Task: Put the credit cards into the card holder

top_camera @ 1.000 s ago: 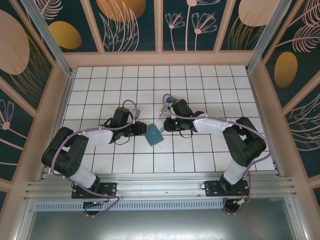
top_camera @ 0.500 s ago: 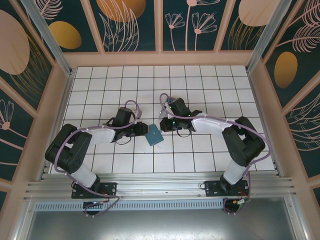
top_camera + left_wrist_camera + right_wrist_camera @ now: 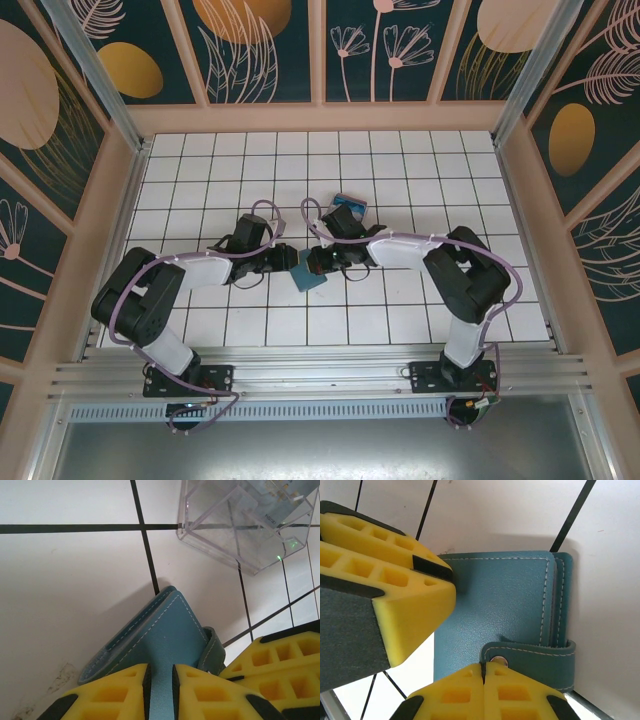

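Both grippers are set at the card holder (image 3: 495,600) on the tiles (image 3: 495,510): its edge is pinched by the left gripper (image 3: 160,680) for steadying; the right gripper (image 3: 484,680) is pressed together at the snap strap (image 3: 530,652), presumably for unfastening.

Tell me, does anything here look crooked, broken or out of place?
The card holder lies crooked to the tile lines, one edge pinched by the left end effector, its strap snapped shut. The right end effector is closed at that snap. Nothing looks damaged.
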Motion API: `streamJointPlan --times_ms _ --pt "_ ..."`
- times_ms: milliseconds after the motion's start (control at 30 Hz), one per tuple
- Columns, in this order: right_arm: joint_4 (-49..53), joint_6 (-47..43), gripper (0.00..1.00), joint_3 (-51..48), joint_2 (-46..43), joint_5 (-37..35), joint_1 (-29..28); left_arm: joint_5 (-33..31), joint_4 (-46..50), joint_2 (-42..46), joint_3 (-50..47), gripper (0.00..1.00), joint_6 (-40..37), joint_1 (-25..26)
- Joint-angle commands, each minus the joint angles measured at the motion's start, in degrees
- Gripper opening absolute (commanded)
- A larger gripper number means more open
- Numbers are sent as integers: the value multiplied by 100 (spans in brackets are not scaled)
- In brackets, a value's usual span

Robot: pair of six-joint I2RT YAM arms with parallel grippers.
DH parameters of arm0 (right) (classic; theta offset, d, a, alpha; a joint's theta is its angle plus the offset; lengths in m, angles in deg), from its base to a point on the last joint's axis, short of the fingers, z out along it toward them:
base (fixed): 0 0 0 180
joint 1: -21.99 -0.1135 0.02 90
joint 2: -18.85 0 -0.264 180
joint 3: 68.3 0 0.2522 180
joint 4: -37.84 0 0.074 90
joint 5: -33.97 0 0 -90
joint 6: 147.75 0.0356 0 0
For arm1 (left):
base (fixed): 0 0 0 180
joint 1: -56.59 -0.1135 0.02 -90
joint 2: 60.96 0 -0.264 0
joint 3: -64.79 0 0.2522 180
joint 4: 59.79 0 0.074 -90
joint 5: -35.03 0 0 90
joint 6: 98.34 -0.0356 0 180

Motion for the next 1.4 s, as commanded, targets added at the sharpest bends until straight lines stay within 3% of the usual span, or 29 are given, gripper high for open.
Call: streamJointPlan --times_ms 0,733,1367 --pt "17 -87 5 164 95 86 -44 -59 -8 -57 29 22 11 31" --pt "343 -221 5 368 355 21 -84 -81 -56 -64 -25 22 32 32" --pt "875 -315 5 474 595 -492 -158 -114 -125 -125 -47 22 36 35"
